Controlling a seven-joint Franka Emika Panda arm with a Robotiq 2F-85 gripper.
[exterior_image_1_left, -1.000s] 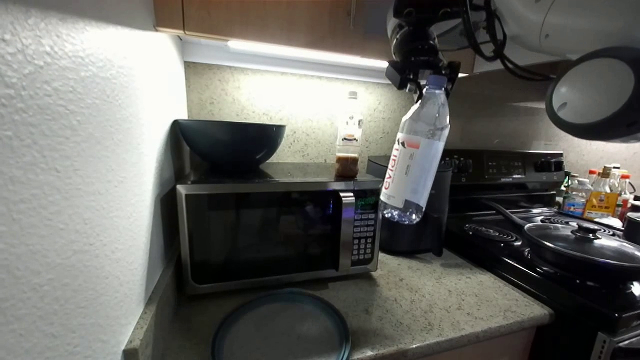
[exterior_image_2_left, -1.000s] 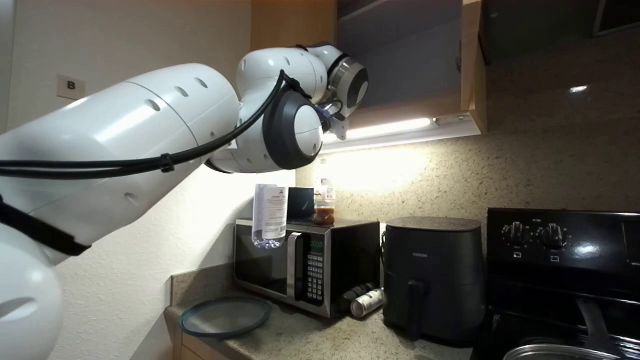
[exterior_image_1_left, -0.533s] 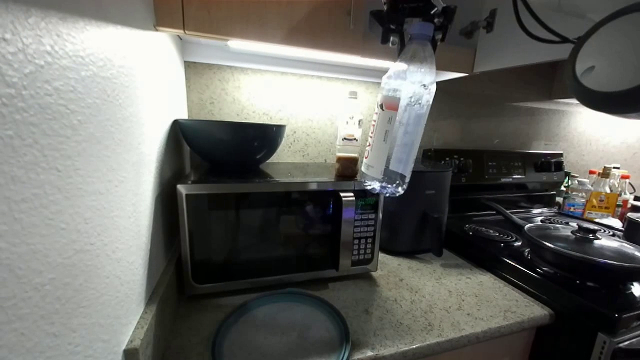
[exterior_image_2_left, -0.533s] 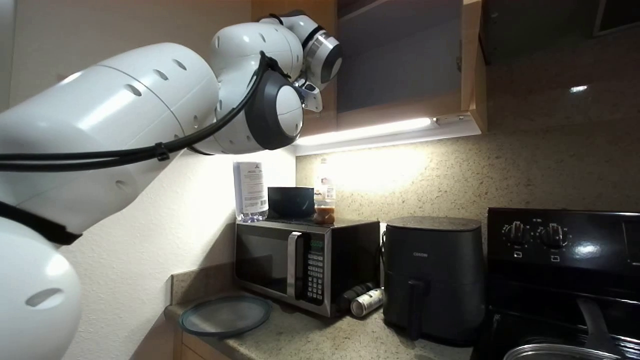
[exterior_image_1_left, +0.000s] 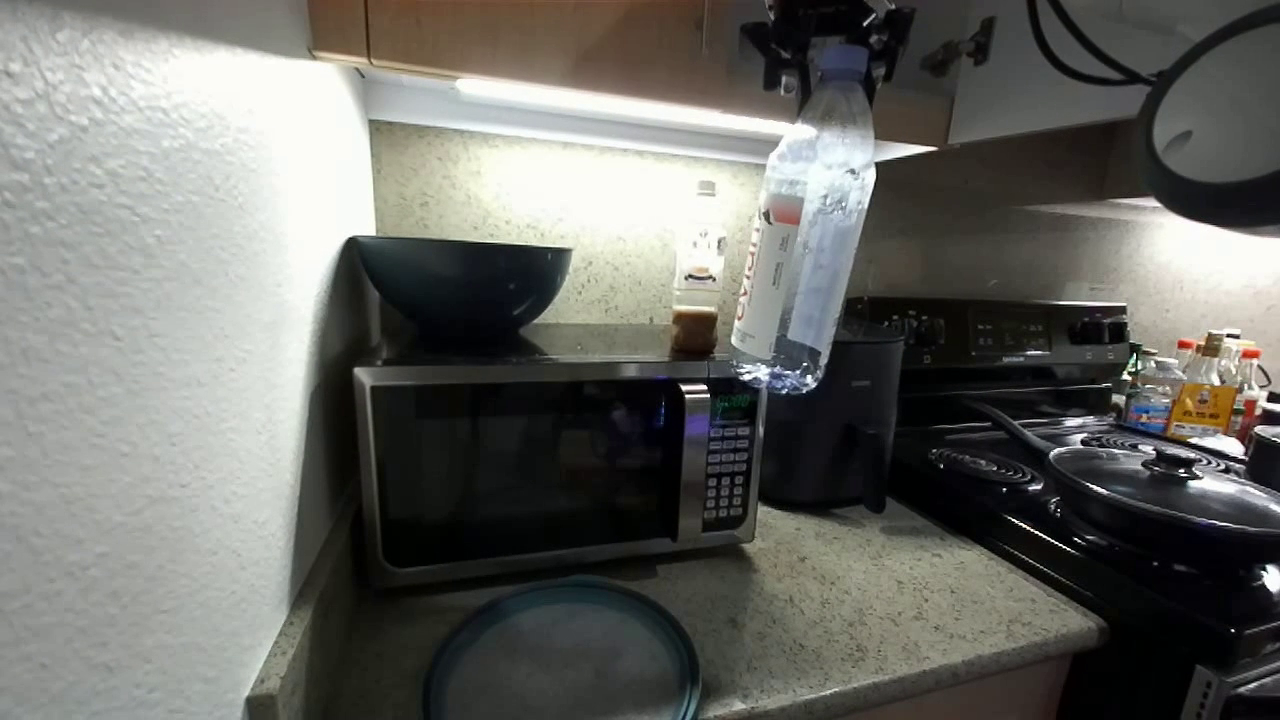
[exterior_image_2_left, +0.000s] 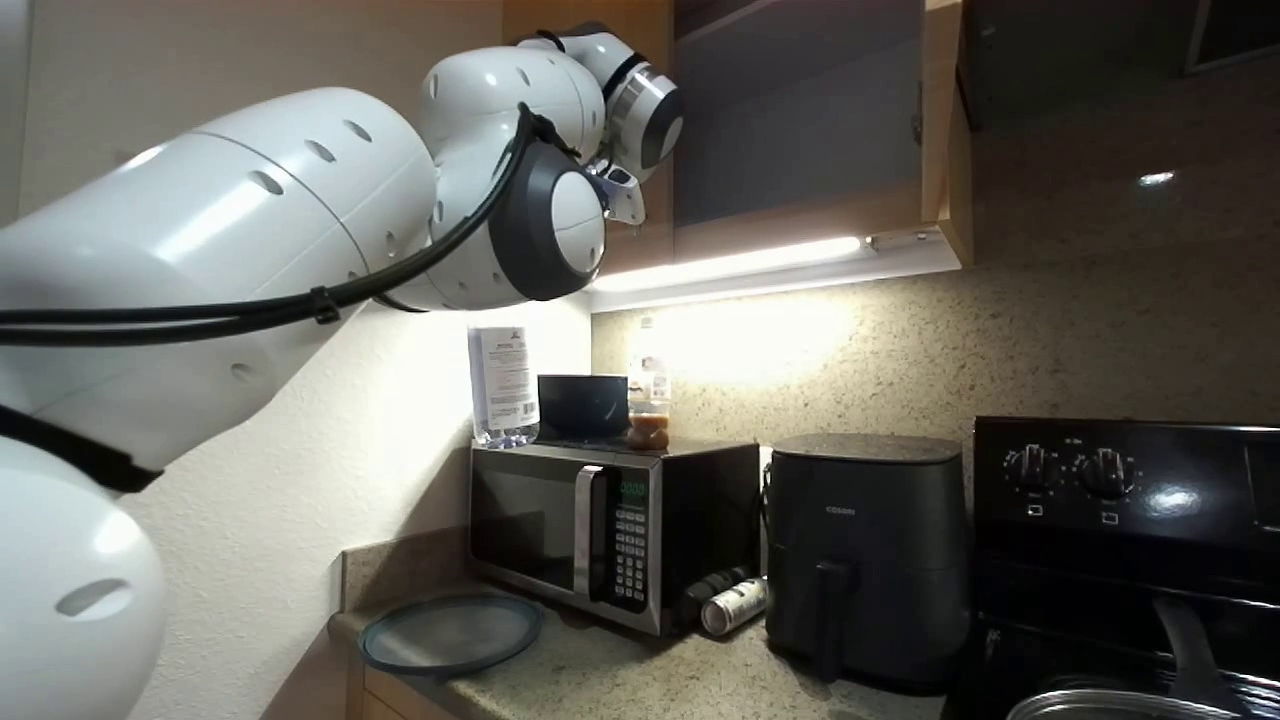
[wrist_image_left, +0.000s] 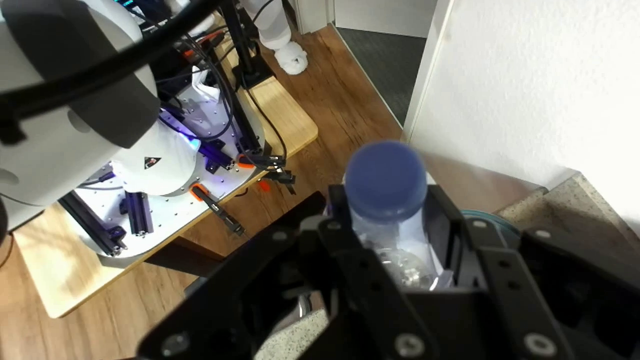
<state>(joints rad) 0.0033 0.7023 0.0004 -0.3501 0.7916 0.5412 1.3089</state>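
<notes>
1. Your claw (exterior_image_1_left: 838, 88) is clamped on the neck of the water bottle (exterior_image_1_left: 805, 240), just under the cap (wrist_image_left: 386, 181). The bottle hangs in mid-air, base pointing between 6 and 7 o'clock in an exterior view.
2. The bottle could swing or twist. You have it only by the top, so a brisk start or stop would likely set the long body rocking.
3. It could slip. The pads (wrist_image_left: 445, 210) cover little of the neck; if you ease them even slightly, it may fall toward the microwave (exterior_image_1_left: 560, 460) at 8 o'clock or the air fryer (exterior_image_1_left: 835, 430) between 5 and 6.
4. The base could knock the sauce bottle (exterior_image_1_left: 697, 280), between 8 and 9 o'clock, or the bowl (exterior_image_1_left: 460, 290) beyond it at 9. Misjudged depth would be the cause: you cannot easily tell how far in front of them it hangs.
5. The claw could scrape the cupboard (exterior_image_1_left: 530, 40) between 9 and 10 o'clock, or the door hinge (exterior_image_1_left: 962, 48) at 2, if you lift without watching clearance.
6. Overtightening might dent the thin plastic and loosen the hold.
</notes>
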